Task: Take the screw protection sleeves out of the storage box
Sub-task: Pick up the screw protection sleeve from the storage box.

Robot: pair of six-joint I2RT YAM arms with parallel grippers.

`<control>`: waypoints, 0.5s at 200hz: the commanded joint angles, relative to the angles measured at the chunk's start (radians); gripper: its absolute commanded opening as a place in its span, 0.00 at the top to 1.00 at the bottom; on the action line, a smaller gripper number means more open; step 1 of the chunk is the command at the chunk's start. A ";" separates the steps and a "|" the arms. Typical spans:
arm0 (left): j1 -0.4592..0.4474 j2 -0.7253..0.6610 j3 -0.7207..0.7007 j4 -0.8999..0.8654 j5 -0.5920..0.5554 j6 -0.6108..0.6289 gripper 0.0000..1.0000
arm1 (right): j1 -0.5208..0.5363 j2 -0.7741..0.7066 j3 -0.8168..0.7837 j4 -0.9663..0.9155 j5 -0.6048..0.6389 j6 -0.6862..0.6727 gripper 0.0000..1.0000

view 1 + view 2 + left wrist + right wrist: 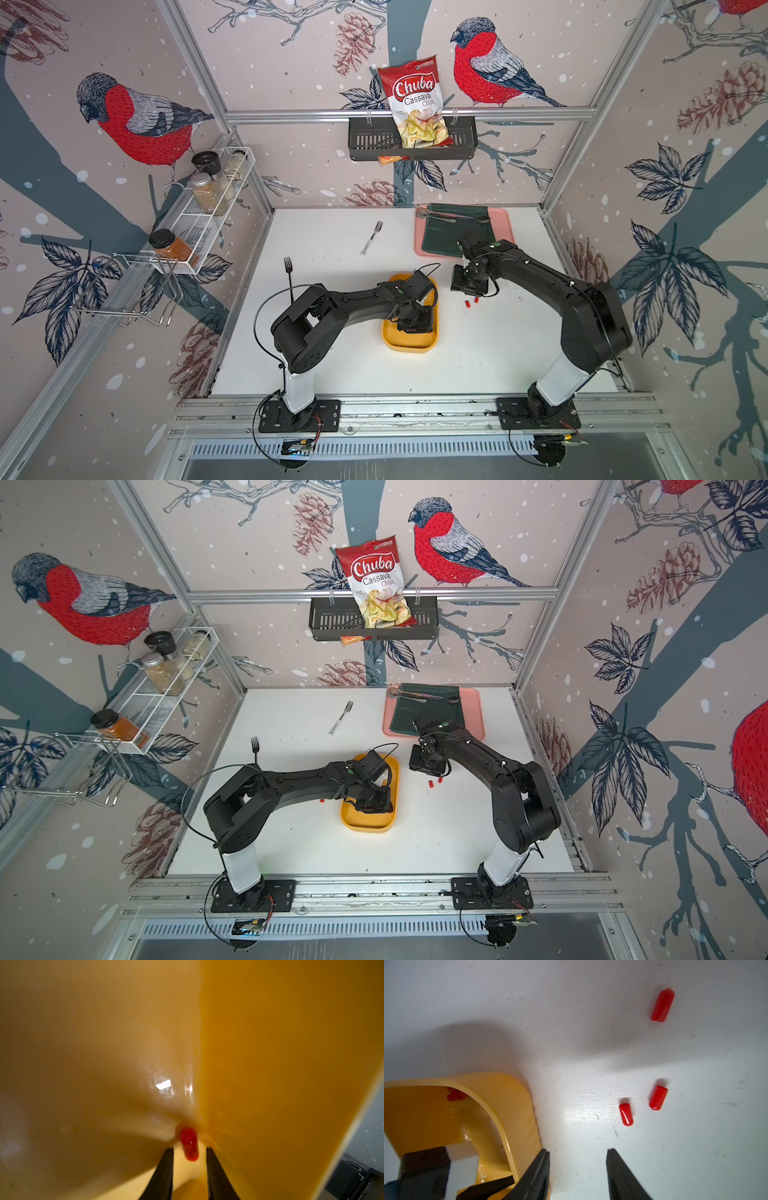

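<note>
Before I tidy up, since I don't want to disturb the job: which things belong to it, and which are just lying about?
In the job: storage box, red sleeve inside it, red sleeves on the table, left claw.
Lying about: silver fork, black fork, pink tray, chips bag, spice jars.

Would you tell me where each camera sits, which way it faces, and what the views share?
Top views: high above the arm bases, looking down across the whole table; left arm and right arm show.
Left wrist: inside the storage box, facing its wall; left jaws straddle one sleeve.
Right wrist: low over the table beside the storage box, facing three loose sleeves; right jaws show, open.
Shared: storage box and loose sleeves appear in the right wrist view and both top views.
</note>
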 commanded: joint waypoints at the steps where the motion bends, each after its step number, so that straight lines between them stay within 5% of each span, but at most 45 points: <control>1: -0.003 0.019 0.000 0.016 0.006 0.017 0.76 | -0.002 -0.007 0.000 -0.007 0.015 -0.010 0.51; 48: -0.002 0.011 0.011 -0.006 -0.033 0.024 0.97 | -0.003 -0.013 -0.005 -0.006 0.017 -0.007 0.51; 100: 0.047 -0.082 0.032 -0.078 -0.107 0.051 0.99 | -0.004 -0.017 0.002 -0.012 0.017 -0.008 0.51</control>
